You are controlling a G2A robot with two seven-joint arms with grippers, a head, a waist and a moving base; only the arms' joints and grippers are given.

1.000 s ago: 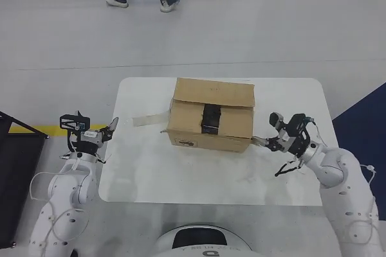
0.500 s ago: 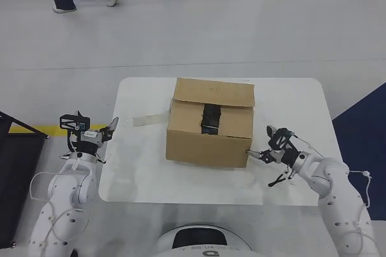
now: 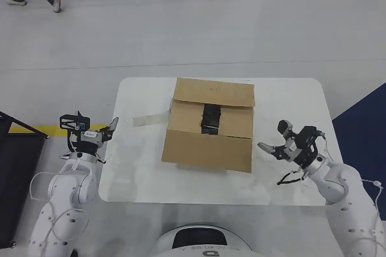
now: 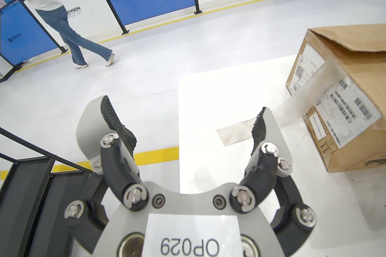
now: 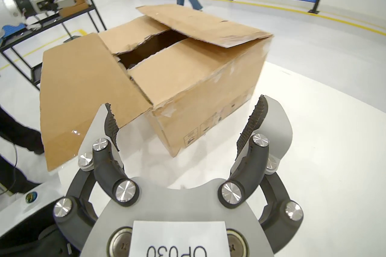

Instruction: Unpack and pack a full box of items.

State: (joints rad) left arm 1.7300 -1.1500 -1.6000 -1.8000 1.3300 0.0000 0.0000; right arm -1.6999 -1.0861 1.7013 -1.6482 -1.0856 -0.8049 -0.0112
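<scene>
A brown cardboard box [image 3: 209,125] stands mid-table, its near flap [image 3: 209,151] folded out toward me and its far flap [image 3: 213,92] raised. Something dark [image 3: 211,119] shows through the gap between the inner flaps. My right gripper [image 3: 275,137] hovers open just right of the box's front corner, clear of the cardboard. In the right wrist view this gripper [image 5: 184,107] faces the box [image 5: 193,77] and the hanging flap [image 5: 81,89]. At the table's left edge my left gripper [image 3: 91,123] is open and empty; its wrist view shows the gripper [image 4: 184,110] well short of the box [image 4: 340,95].
A strip of clear tape [image 3: 148,119] runs from the box's left side across the white table [image 3: 148,173]; it is also on the table in the left wrist view [image 4: 238,131]. A black rack [image 3: 6,154] stands off the left edge, a blue barrier [image 3: 373,128] to the right.
My right gripper drew the near flap's corner down and toward me, let go, and moved off to the right. The flap now lies folded farther out. The left arm has not moved.
</scene>
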